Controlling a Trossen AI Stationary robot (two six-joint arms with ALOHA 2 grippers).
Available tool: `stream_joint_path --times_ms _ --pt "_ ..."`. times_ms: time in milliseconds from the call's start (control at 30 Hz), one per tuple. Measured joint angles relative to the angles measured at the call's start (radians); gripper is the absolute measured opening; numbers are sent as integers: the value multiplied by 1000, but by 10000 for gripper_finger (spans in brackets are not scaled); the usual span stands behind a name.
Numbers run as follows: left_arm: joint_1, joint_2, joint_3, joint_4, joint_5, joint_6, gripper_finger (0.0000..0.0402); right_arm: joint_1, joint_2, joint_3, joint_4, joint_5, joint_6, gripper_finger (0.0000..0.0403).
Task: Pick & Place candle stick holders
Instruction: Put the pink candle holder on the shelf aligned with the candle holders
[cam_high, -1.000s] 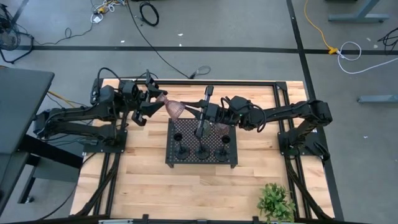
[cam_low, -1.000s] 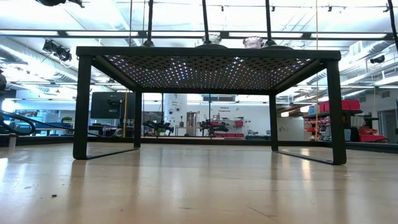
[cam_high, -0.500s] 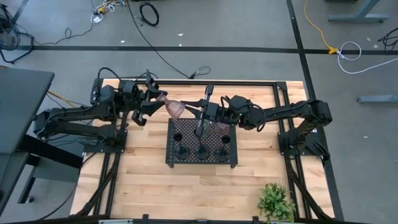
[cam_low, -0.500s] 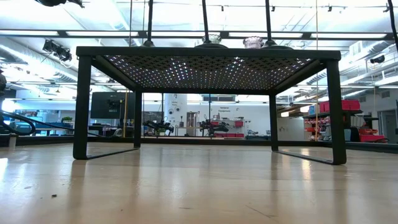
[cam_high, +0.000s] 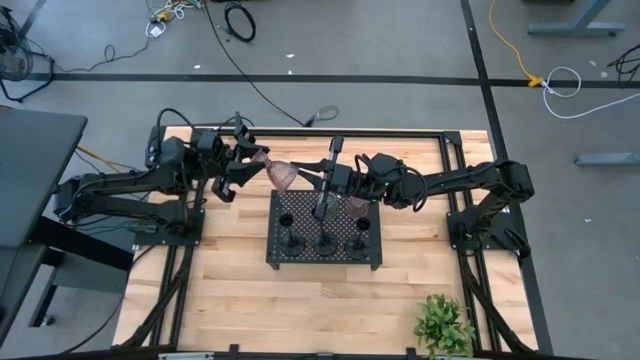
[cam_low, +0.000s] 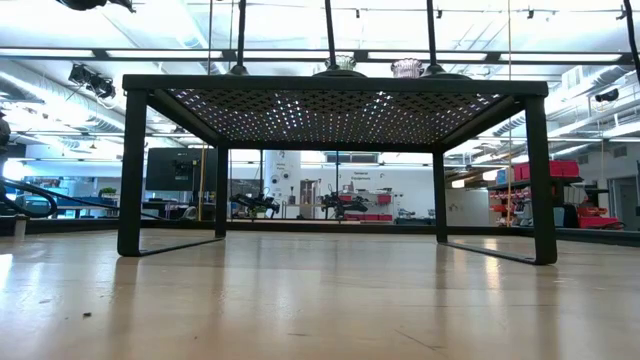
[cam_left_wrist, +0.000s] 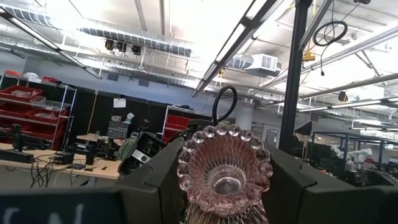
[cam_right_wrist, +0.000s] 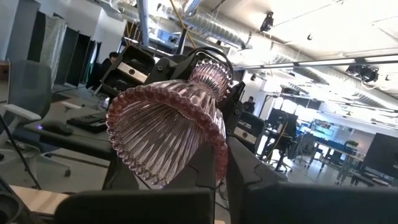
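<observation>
A pinkish-brown ribbed glass candle stick holder (cam_high: 280, 172) hangs in the air past the far edge of the black perforated tray (cam_high: 275, 255). My left gripper (cam_high: 258, 163) is shut on its narrower end. My right gripper (cam_high: 300, 169) is shut, and its fingers reach in from the table's right to the holder's wide bell (cam_right_wrist: 165, 134). On the tray, black holders (cam_high: 325, 243) stand on their round bases in the near row. A second pinkish glass holder (cam_high: 355, 207) stands on the tray below my right gripper. A tall black stem (cam_high: 328, 180) crosses close by that gripper. My left gripper pinches the end bell (cam_left_wrist: 224, 168) of the pinkish glass holder between its two fingers (cam_left_wrist: 155, 186), one on each side. The fingers come from the table's left, slanting a little upward. The holder is lifted clear, lying roughly along the fingers with its wide bell free. My right gripper's shut fingers (cam_right_wrist: 233, 165) lie at the rim of the wide bell (cam_right_wrist: 219, 146). I cannot tell whether they touch it.
The tray (cam_low: 335, 85) stands on four legs in the middle of the wooden table. A small leafy plant (cam_high: 443, 322) sits at the near right corner. Bare wood (cam_high: 220, 290) lies near and left of the tray.
</observation>
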Motion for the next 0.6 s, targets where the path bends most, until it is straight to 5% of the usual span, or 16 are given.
stream_joint_path --times_ms 600 --pt "-1 0 -1 9 -17 -2 169 0 -2 2 -10 -11 13 5"
